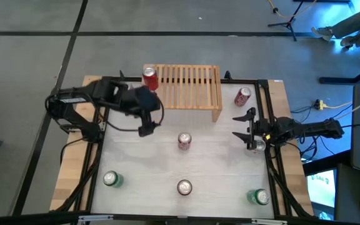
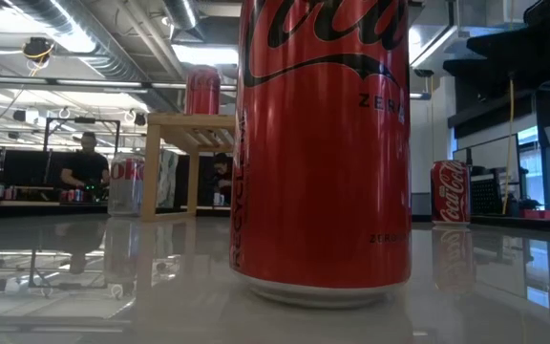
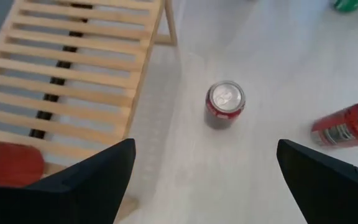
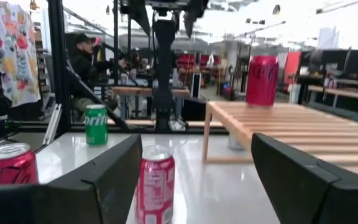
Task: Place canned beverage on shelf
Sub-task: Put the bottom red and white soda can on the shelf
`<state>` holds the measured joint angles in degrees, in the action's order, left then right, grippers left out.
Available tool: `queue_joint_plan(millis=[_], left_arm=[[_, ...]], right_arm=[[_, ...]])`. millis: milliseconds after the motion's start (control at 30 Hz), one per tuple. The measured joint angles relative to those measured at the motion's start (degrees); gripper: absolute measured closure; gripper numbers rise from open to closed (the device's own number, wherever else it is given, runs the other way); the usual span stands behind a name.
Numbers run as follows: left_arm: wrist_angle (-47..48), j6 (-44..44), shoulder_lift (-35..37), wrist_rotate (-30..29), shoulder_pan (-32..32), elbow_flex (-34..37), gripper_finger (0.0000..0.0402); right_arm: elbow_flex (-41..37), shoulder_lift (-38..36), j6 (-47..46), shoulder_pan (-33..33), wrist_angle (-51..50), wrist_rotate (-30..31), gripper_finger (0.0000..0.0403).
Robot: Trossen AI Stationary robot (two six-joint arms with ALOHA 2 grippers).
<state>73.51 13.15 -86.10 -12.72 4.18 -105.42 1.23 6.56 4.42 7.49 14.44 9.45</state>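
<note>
The pale wood shelf stands at the far middle of the table. It also shows in the left wrist view and the right wrist view. A red can stands upright on the left end of its slatted top. My left gripper hangs open and empty above the table, just near of the shelf's left end. A second red can stands on the table at the middle. My right gripper is open and empty at the table's right, pointing left.
More cans stand on the table: a red one right of the shelf, a red one at the near middle, green ones at the near left and near right, and one beside my right gripper.
</note>
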Motion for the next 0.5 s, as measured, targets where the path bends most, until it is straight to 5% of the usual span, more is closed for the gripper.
queue_joint_plan(millis=[200, 500], left_arm=[[-5.98, 4.27, 0.01, -6.67, 5.21, 9.63, 0.0021], [-29.10, 4.85, -0.07, -4.13, 8.71, 30.14, 0.0021]], right_arm=[[0.00, 5.31, -5.21, 0.02, -0.92, -0.68, 0.0104], [-0.02, 12.75, -10.42, 0.04, 3.15, -1.80, 0.0104]])
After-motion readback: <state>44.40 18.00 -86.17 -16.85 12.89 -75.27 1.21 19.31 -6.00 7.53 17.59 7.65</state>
